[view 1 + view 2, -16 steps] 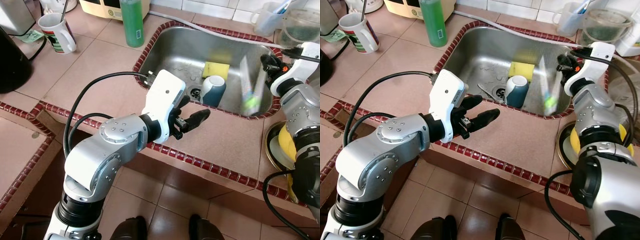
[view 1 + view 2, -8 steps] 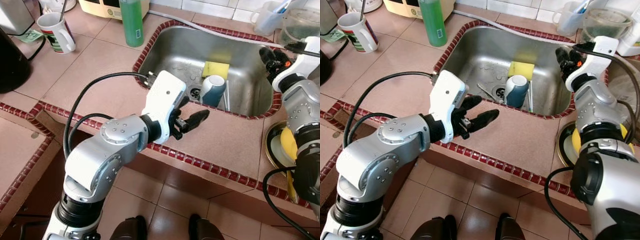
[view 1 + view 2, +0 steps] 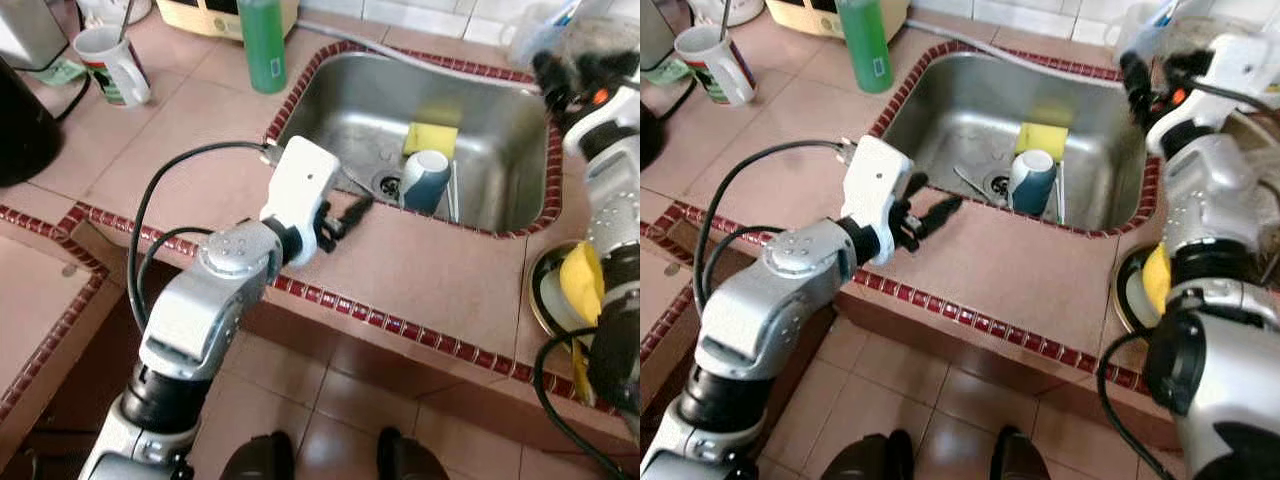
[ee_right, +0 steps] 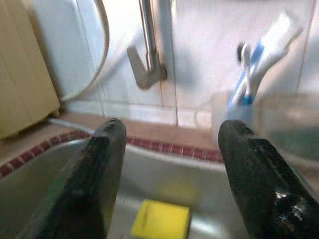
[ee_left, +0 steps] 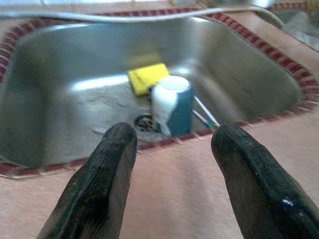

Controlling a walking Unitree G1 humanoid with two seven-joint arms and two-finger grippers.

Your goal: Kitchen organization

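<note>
Toothbrush point(image 3: 455, 192) dropped, now lying lengthwise front-to-back in sink point(image 3: 340, 100); right hand point(image 3: 1152, 78) raised, spread, empty; left hand point(image 3: 345, 215) spread, empty.

Steel sink point(image 3: 340, 100) set into tiled table, red-brown tile rim. Inside it:
- Mug point(image 3: 427, 180), teal body, pale rim, standing upright near the drain, toward sink's front wall.
- Yellow sponge point(image 3: 431, 138), flat on sink floor just behind mug, toward back wall.
- Thin pale stick-like items point(image 3: 453, 192), just beside mug on its right, resting against front wall; kind unclear.
- Slim metal utensil point(image 3: 970, 183) lying left of drain.
</note>
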